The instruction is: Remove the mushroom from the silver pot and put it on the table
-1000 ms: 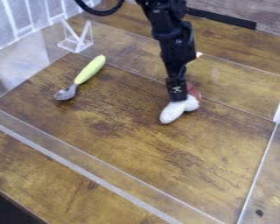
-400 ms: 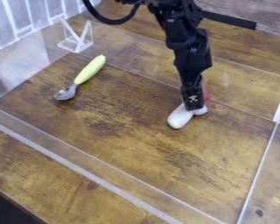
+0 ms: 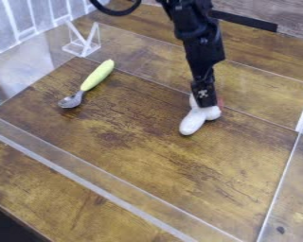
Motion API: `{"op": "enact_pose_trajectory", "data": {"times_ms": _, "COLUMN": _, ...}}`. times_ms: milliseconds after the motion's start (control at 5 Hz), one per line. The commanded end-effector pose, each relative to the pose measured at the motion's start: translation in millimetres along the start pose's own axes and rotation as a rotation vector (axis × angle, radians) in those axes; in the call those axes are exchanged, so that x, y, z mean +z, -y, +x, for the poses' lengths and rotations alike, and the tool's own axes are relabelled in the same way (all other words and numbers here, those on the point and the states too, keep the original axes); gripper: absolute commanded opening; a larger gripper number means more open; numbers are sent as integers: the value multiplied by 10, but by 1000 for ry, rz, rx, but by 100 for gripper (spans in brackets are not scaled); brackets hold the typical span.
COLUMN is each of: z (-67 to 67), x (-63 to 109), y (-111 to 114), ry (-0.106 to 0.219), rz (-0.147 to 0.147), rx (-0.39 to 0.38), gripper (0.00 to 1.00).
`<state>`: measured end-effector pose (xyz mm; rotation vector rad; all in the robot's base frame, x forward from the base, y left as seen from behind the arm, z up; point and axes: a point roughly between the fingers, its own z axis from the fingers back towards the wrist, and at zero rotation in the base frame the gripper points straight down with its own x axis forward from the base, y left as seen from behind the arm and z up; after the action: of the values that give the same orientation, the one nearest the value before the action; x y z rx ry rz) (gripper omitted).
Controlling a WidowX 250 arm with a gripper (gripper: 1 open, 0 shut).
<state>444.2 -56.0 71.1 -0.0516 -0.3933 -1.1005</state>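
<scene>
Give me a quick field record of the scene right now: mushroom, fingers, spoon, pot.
mushroom: small white-stemmed toy mushroom with reddish-brown cap, lying on the dark brown wood-grain table
gripper: black gripper directly above the mushroom, pointing down
fingers: open; whether they touch the mushroom cannot be told
spoon: silver spoon with yellow-green handle, lying on the table, apart from the mushroom
silver pot: not in view
walls: clear acrylic panels around the table
</scene>
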Motion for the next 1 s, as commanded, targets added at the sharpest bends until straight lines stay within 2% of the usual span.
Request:
{"op": "enact_pose_trajectory", "data": {"times_ms": 0, "z": 60, "x": 317, "y": -155, "ry": 65, "rz": 108, "rx": 19, "gripper": 100}}
{"op": "enact_pose_trajectory", "data": {"times_ms": 400, "z": -51, "x": 34, "y": -119, "ry": 88, "rz": 96, "rx": 97, "gripper": 100}}
{"op": "enact_pose_trajectory", "data": {"times_ms": 800, "z": -90, "x": 90, "y": -227, "ry": 114, "rz": 54, "rx": 140, "gripper": 100}}
